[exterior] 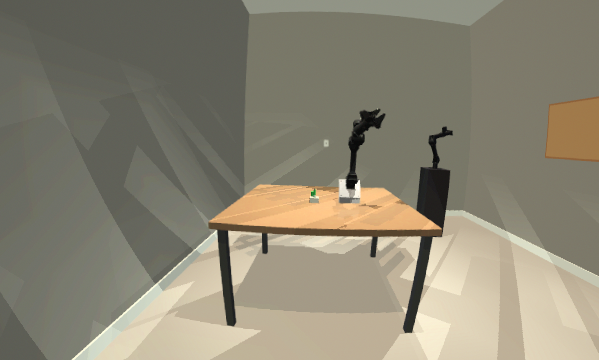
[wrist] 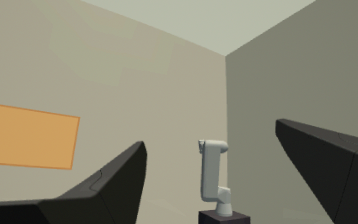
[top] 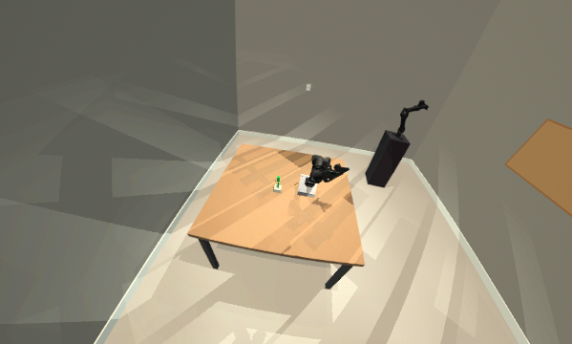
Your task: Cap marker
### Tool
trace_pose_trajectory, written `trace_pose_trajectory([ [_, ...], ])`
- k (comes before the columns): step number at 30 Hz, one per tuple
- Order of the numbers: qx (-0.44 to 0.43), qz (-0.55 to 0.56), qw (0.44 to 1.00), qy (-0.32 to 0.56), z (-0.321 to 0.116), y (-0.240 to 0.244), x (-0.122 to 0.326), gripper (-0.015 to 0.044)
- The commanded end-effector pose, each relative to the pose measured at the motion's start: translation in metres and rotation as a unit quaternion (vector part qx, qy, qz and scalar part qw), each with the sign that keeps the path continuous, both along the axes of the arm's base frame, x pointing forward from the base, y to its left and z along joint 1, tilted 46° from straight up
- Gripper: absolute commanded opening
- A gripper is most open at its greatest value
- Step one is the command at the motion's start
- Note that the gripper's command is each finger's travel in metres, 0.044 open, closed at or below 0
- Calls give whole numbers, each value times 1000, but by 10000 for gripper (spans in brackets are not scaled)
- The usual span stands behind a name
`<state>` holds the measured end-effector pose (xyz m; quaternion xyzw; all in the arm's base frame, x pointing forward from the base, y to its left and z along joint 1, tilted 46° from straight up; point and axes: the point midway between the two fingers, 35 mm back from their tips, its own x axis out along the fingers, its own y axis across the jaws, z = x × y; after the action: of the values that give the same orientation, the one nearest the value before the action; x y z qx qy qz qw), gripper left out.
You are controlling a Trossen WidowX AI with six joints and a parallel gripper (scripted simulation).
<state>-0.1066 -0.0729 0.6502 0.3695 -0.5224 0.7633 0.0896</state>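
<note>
- Green marker (top: 278,181) upright in holder block (top: 277,189) on bench (top: 266,225)
- hand (exterior: 377,118) raised high, spread wide, pinching nothing
- cap not discernible

Matt wooden table (exterior: 279,215)

In the top and exterior views the green marker (top: 278,182) in its holder block (top: 277,189) is too small to tell, perhaps capped. The wrist view's bottom edge cuts both fingers and the pedestal (wrist: 223,218).
</note>
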Motion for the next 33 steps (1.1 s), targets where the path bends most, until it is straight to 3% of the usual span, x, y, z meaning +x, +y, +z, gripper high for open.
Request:
trace_pose_trajectory([
  [1,-1,-2,1000,1,0,2,0,374],
  [6,-49,-62,997,22,7,55,1,246],
  [17,-202,-233,949,65,-2,213,47,246],
  [22,-246,-284,923,81,-13,254,75,246],
  [33,-398,-417,804,147,-74,353,198,246],
])
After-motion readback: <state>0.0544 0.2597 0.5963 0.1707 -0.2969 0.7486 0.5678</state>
